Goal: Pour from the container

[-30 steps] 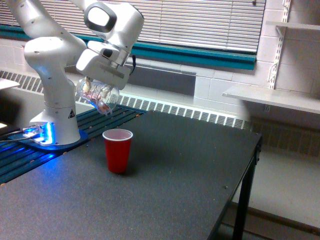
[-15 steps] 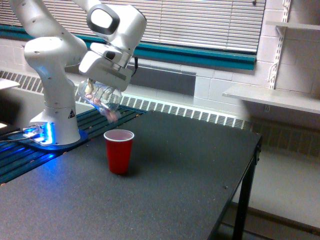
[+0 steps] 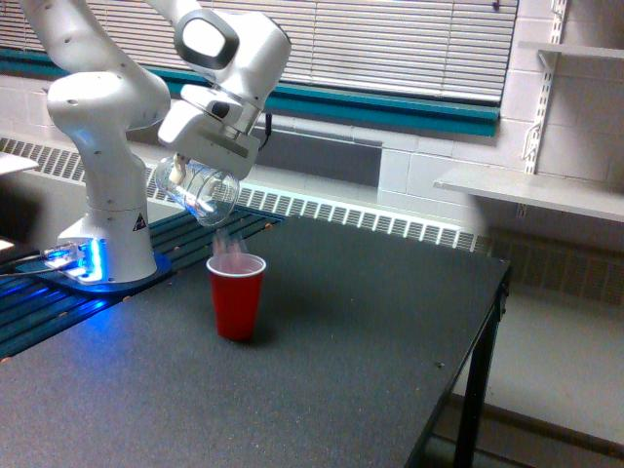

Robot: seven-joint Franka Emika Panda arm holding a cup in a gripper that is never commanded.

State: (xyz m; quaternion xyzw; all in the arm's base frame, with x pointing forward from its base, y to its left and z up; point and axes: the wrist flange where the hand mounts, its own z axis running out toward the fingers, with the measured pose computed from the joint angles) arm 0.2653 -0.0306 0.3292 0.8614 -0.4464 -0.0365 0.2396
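Observation:
The container, a clear plastic cup, hangs tilted with its mouth down toward the exterior view's right, and my gripper is shut on it. Pinkish-white bits fall in a blurred stream from its mouth. Directly below stands the red cup, upright on the dark table, with its white inside showing. The container looks almost empty. A small gap separates its rim from the red cup's rim.
The arm's white base stands at the exterior view's left on a blue-lit plate. The table's edge and a leg are at the right. A white shelf juts from the wall beyond.
The container has tipped further and shifted slightly right. The pinkish-white bits slid from inside it to its mouth and now drop toward the red cup.

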